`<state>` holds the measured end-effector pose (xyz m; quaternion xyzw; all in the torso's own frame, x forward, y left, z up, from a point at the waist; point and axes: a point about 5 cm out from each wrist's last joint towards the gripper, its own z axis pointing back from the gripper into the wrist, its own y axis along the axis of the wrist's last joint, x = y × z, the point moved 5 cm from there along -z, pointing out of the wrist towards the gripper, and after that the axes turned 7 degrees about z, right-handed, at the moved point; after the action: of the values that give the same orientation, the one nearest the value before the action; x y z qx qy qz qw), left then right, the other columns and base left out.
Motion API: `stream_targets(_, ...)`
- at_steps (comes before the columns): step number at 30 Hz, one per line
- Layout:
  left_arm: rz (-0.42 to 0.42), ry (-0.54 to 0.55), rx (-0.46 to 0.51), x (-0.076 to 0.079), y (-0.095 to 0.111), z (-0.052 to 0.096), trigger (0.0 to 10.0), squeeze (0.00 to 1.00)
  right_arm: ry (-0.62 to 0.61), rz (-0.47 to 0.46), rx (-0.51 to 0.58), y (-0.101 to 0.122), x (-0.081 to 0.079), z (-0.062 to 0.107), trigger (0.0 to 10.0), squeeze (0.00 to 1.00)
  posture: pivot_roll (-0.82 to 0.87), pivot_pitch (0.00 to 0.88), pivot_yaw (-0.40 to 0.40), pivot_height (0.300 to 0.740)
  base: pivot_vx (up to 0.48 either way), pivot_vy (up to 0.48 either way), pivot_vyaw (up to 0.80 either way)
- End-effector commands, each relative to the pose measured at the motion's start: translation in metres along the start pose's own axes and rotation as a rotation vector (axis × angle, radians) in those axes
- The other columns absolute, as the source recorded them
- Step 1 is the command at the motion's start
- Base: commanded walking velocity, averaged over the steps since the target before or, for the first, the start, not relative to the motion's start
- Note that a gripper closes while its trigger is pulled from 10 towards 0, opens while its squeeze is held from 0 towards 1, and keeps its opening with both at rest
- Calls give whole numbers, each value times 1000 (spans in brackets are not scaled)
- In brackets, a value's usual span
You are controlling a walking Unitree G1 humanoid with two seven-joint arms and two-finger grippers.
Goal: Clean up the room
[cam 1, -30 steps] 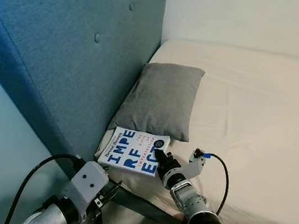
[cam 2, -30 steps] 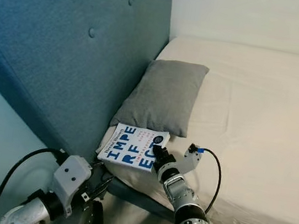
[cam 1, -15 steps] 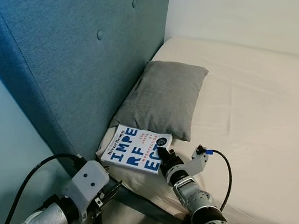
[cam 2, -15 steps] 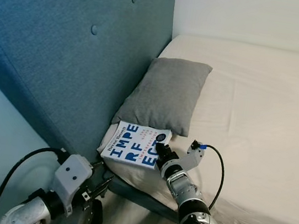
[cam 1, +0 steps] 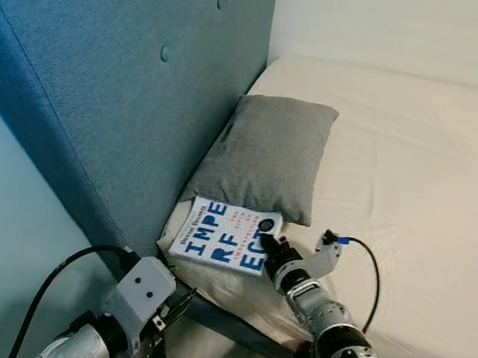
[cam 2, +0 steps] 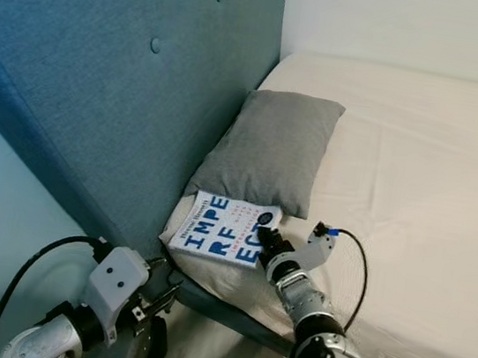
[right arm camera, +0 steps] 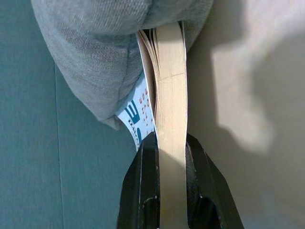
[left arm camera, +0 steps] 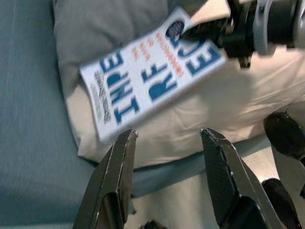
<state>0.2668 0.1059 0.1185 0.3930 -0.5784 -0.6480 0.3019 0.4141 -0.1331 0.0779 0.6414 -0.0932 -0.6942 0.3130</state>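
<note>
1. Book (cam 1: 226, 236): a white paperback with big blue block letters in three rows, small red lettering along one side, a dark round badge near one corner and small dark print along the cover's top edge.
2. Lies flat, cover up, in the lower middle of the left eye view, at the near corner of the cream bed (cam 1: 417, 177).
3. Far edge tucked against the lower end of the grey pillow (cam 1: 269, 152), which runs up the middle of the frame along the blue padded headboard (cam 1: 121, 65).
4. Seen edge-on in the right wrist view: cream page block (right arm camera: 170, 109), slightly fanned near the cover, with a strip of the blue-lettered cover curling out beside it.
5. Right gripper (cam 1: 269, 247), just right of the book in the lower middle of the frame, clamped on the book's right edge near the badge; black fingers (right arm camera: 143, 186) pressed on either side of the page block.
6. Thin black cable with a blue tip (cam 1: 342, 241) loops off the right wrist, over the sheet.
7. Left gripper (left arm camera: 164, 138) spread apart and holding nothing, at the lower left of the left eye view, below the bed edge, pointing towards the book.
8. Left arm (cam 1: 138, 294) trailing a black cable in the lower left corner.
</note>
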Motion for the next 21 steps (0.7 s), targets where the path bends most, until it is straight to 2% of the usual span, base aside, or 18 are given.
stream_targets(1, -3, -6, -25, 2, -5, 3, 10000, 0, -12, -1, 111, 31, 0, 1, 10000, 0, 171, 307, 57, 552, 0, 0, 0)
stream_targets(9, -6, -7, -27, 1, -5, 3, 10000, 0, -9, 6, 115, 35, -1, 0, 10000, 0, 174, 309, 57, 552, 0, 0, 0)
stream_targets(21, -10, -1, -30, 0, -5, 4, 10000, 0, 4, 38, -11, 2, 0, 0, 10000, 0, 178, 306, 52, 552, 0, 0, 0)
